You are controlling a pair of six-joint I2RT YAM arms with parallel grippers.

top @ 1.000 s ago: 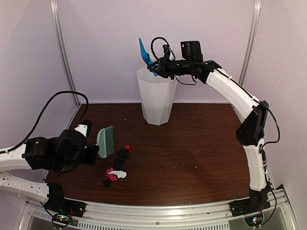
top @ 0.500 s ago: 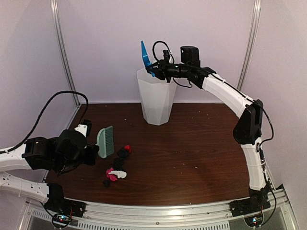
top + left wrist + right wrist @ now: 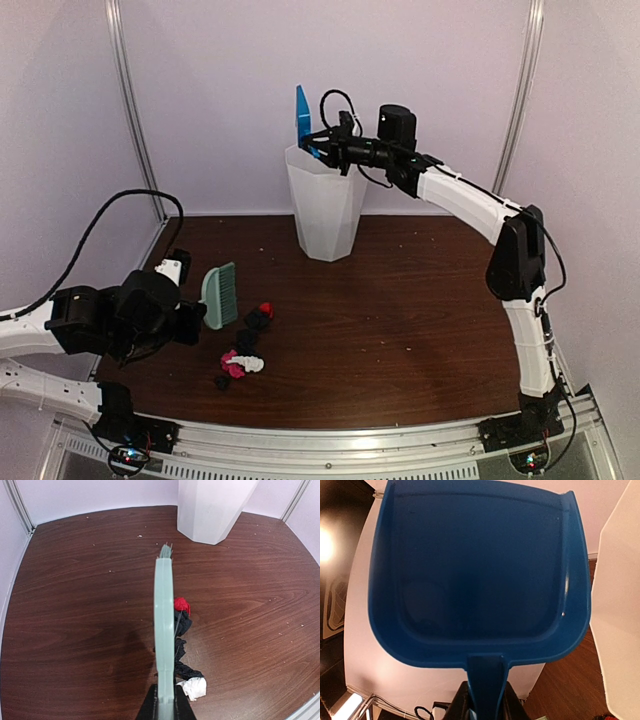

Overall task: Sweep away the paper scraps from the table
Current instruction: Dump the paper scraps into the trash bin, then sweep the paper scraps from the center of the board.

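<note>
Before us: tall white faceted plastic bin (image 3: pixel 326 210), blue plastic dustpan (image 3: pixel 302 112) above its rim, mint-green hand brush (image 3: pixel 221 295) well apart.

Underneath everything: dark reddish-brown wood-grain counter (image 3: pixel 420 330), with a metal rail (image 3: pixel 350 440) along its near edge.

Rear centre: white faceted plastic bin (image 3: pixel 326 205), upright, close to the back wall.

Above the bin's left rim: blue plastic dustpan (image 3: pixel 302 110), stood on edge, its handle gripped in the right tool (image 3: pixel 318 143).

Left side: mint-green plastic hand brush (image 3: pixel 220 295), head toward the rear, near end gripped in the left tool (image 3: pixel 192 322). Cannot tell whether it touches the counter.

Just right of the brush: small wrinkly paper scraps (image 3: pixel 245 345) on the counter, strung toward the near edge, well apart from the bin.
</note>
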